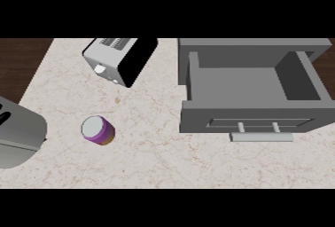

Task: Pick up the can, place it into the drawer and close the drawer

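Only one hand's fingertips are in view, at the left edge, so which is nearer and how its fingers sit I cannot tell. Upright purple can [98, 130] stands well left of the open drawer [252, 119].

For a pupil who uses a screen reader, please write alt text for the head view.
A purple can with a grey lid stands upright on a marbled counter, left of an open, empty grey drawer with a bar handle. A toaster sits at the top, a grey appliance at the left edge. A robot hand's black fingertips show at the left edge.
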`<state>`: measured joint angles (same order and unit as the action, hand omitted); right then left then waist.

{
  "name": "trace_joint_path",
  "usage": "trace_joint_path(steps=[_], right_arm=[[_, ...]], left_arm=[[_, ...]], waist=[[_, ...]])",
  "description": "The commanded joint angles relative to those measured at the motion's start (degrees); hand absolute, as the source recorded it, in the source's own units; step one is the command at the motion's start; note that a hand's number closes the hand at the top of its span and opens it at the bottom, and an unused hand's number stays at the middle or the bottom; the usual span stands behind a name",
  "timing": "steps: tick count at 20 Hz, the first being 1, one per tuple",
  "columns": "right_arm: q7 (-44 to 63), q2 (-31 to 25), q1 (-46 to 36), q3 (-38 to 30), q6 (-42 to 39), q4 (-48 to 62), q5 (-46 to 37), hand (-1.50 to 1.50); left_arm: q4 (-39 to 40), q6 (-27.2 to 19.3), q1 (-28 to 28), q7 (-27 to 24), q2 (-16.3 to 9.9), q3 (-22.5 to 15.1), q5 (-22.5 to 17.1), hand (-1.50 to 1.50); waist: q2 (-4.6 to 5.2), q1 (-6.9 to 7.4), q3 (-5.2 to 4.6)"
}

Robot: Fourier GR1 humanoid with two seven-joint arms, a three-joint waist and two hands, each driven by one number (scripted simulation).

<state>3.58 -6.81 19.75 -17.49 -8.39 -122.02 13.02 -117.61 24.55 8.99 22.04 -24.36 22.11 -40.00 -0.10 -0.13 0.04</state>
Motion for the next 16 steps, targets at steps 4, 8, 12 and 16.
trace_joint_path(steps=[4,8,12,16], right_arm=[[-1.8,-0.6,3.1,-5.4,-4.7,0.5,4.9,-1.5],[-0.5,-0.8,2.9,-7.7,-6.5,0.1,6.5,-1.5],[4.8,-0.3,3.0,-7.6,-5.7,-4.7,7.1,-1.5],[2.6,0.5,4.0,-9.3,-8.7,-3.1,8.4,-1.5]], left_arm=[[2.3,-4.9,-3.5,5.8,2.9,-3.1,-2.7,-1.5],[4.1,-3.9,-4.8,6.7,3.6,-2.3,-3.8,-1.5],[8.9,-1.3,-5.5,6.2,4.3,-2.6,-3.6,-1.5],[9.2,-7.9,-10.2,6.0,8.6,-8.3,5.0,-1.5]], waist=[[0.03,-0.36,-0.01],[0.04,-0.2,-0.03],[0.06,-0.15,-0.06],[0.11,-0.41,-0.04]])
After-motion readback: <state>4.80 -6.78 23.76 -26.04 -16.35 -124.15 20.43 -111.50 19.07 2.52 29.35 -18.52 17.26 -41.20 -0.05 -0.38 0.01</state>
